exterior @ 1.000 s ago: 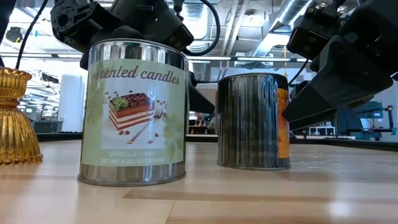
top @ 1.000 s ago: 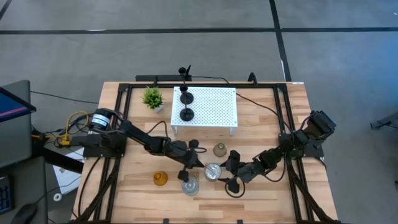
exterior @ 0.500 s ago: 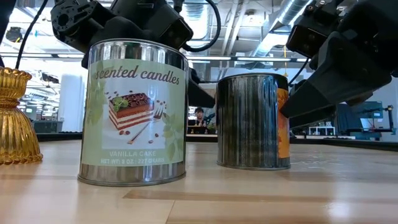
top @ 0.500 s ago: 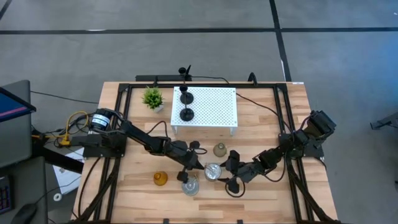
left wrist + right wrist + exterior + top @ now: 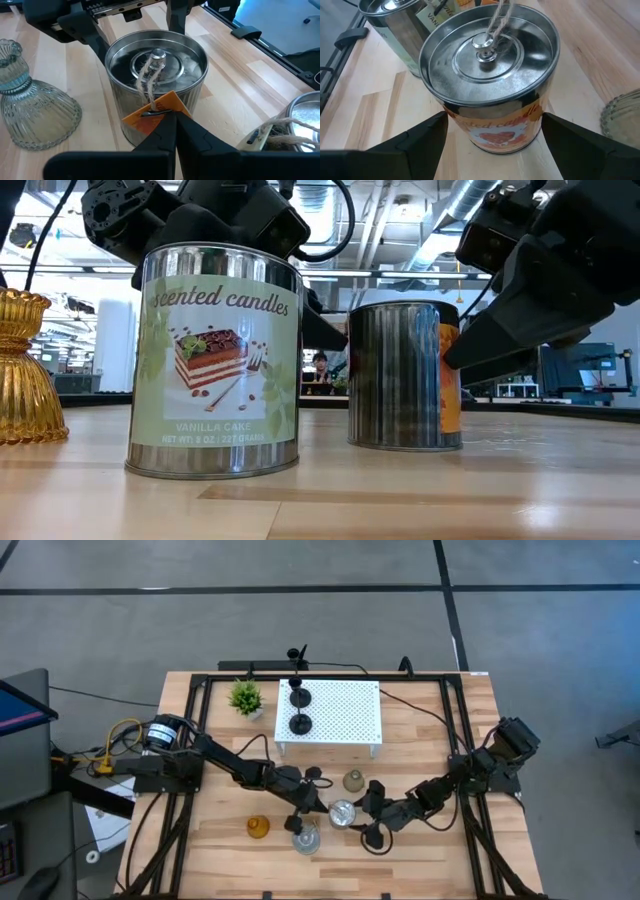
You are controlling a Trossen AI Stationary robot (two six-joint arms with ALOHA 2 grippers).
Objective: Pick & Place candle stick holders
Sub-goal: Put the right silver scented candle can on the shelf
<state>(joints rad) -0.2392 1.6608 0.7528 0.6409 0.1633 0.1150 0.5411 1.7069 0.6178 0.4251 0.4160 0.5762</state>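
A metal candle tin [image 5: 343, 814] with an orange label stands on the table's near middle. My right gripper [image 5: 495, 127] is closed around it, and my left gripper [image 5: 174, 114] is shut at its orange tag. A second tin [image 5: 215, 360], labelled scented candles, stands just nearer. The amber holder [image 5: 258, 827] stands left of it, and the olive bell-shaped holder [image 5: 353, 780] farther back. Two black candlesticks [image 5: 299, 706] stand on their round bases on the white perforated stand [image 5: 345, 712]. My left gripper has the orange paper tag [image 5: 150, 107] between its shut fingertips. The tag is tied to twine [image 5: 146, 82] running from the lid's knob. The fingers slant down from the table's left and hold the tag at the tin's rim. My right gripper has one finger [image 5: 427, 135] against each side of the tin's wall [image 5: 470, 125], below the rim. It slants down from the table's right. The tin stands upright with its base on the table.
A small green potted plant [image 5: 245, 697] stands at the back left beside the stand. Black frame rails [image 5: 190, 740] run along both sides of the table. Bare wood lies at the near right [image 5: 440, 860].
In the low view my right gripper has edged slightly toward the tin. The tin has shifted a little with it.
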